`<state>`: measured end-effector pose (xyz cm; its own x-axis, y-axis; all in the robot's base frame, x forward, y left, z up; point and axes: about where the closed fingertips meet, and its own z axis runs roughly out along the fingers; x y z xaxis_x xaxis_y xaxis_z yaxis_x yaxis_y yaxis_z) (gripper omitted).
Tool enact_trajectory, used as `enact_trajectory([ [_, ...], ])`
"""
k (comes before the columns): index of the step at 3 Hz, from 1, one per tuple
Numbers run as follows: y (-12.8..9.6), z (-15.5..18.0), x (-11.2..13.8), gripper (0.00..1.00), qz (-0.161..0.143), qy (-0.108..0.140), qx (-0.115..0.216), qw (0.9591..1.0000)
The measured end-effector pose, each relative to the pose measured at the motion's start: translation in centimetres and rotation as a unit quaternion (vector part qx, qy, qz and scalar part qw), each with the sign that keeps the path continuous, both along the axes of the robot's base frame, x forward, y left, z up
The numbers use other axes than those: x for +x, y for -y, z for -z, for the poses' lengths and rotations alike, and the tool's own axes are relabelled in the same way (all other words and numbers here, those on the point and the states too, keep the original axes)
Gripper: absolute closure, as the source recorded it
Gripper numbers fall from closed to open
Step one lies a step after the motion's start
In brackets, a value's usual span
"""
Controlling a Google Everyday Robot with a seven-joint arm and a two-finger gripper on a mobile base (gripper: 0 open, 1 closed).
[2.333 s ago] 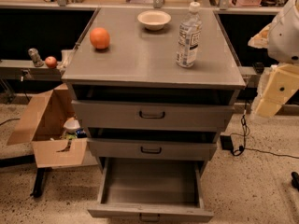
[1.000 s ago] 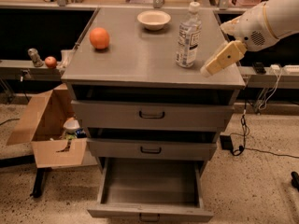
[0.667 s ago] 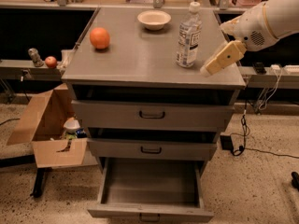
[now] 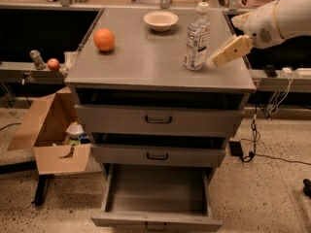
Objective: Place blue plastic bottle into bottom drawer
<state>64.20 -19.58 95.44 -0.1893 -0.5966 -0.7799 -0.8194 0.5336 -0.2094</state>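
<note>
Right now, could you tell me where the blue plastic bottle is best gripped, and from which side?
Probably around the labelled middle of the blue plastic bottle, coming in level from the view's right: it stands upright on the cabinet top, round-bodied, and the hand hovers just right of its base.

the gripper (image 4: 216, 60) sits in the upper right of the camera view, a tan, blocky piece slanting down and to the left, its tip the lowest and leftmost point of the robot. up and to the right of the gripper comes the wrist (image 4: 260, 32), a white rounded housing with a small dark perforated patch on its face. beyond the wrist, further up and right of the gripper, the forearm (image 4: 291, 16) is a thick white cylinder with a thin yellowish ring around it, running out of the view at the right edge
</note>
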Motion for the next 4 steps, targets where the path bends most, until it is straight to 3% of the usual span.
enact_trajectory([
  [2, -0.7, -0.2, 5.0, 0.0, 0.023, 0.034, 0.058, 0.9975],
  [4, -3.1, 0.7, 8.3, 0.0, 0.024, 0.043, 0.101, 0.9937],
])
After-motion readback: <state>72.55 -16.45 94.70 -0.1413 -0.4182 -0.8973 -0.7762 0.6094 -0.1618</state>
